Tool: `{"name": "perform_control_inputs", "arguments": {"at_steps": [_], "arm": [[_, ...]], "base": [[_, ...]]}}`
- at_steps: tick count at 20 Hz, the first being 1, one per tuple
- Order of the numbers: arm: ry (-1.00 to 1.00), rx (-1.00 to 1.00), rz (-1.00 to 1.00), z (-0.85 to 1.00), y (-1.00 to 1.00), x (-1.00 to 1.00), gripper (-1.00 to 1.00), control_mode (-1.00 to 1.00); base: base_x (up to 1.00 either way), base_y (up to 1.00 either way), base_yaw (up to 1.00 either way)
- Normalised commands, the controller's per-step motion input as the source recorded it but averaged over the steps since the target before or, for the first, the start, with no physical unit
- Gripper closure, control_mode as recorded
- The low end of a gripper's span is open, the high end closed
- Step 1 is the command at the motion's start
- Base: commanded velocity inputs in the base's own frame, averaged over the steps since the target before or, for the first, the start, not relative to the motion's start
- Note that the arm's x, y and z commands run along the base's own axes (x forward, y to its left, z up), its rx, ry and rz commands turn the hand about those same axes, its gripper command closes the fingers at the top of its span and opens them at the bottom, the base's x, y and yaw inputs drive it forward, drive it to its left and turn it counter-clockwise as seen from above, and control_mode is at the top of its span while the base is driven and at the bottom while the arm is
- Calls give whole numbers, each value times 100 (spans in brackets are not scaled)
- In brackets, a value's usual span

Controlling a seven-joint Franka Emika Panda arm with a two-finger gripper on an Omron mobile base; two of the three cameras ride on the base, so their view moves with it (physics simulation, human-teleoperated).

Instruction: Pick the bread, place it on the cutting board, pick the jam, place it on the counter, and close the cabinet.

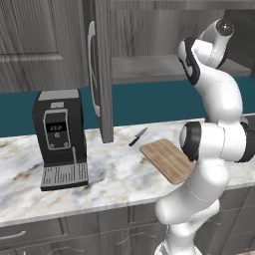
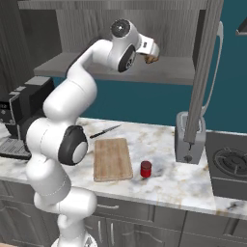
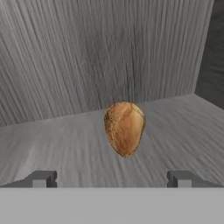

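The cabinet [image 2: 125,67] stands open above the counter [image 2: 159,178], its dark grey door [image 2: 205,72] swung out toward the room with the long silver handle [image 2: 215,72] along its edge. On the cabinet's grey wood-grain shelf lies the bread [image 3: 124,128], a golden-brown rounded piece, alone on the shelf floor with the back wall behind it. In the hand view the bread sits ahead of the gripper [image 3: 111,179], centred between the two dark fingertips [image 3: 41,178], which stand wide apart, one on each side, with nothing between them and nothing held. From the right base view the hand reaches into the cabinet at shelf height, and the bread [image 2: 151,59] shows as a small brown spot just past the hand.

On the counter below, the cutting board [image 2: 112,159] lies flat near the front edge, bare on top. The jam [image 2: 145,169], a small red jar with its lid on, stands upright on the marble just to the right of the board, close to it but apart. A knife [image 2: 104,131] lies on the marble on the far side of the board. Further right a grey toaster [image 2: 189,140] stands by the open door, and a stove [image 2: 226,164] lies beyond it. At the left end of the counter sits a dark coffee machine [image 1: 59,134].
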Motion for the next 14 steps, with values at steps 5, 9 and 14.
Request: {"name": "perform_control_inputs", "arguments": {"at_steps": [5,9,14], "arm": [[0,0,0,-1,-18,25,-100,-100],[0,0,0,-3,-16,18,-100,-100],[0,0,0,-7,-9,22,-100,-100]], "base": [[0,0,0],[0,0,0],[0,0,0]]}}
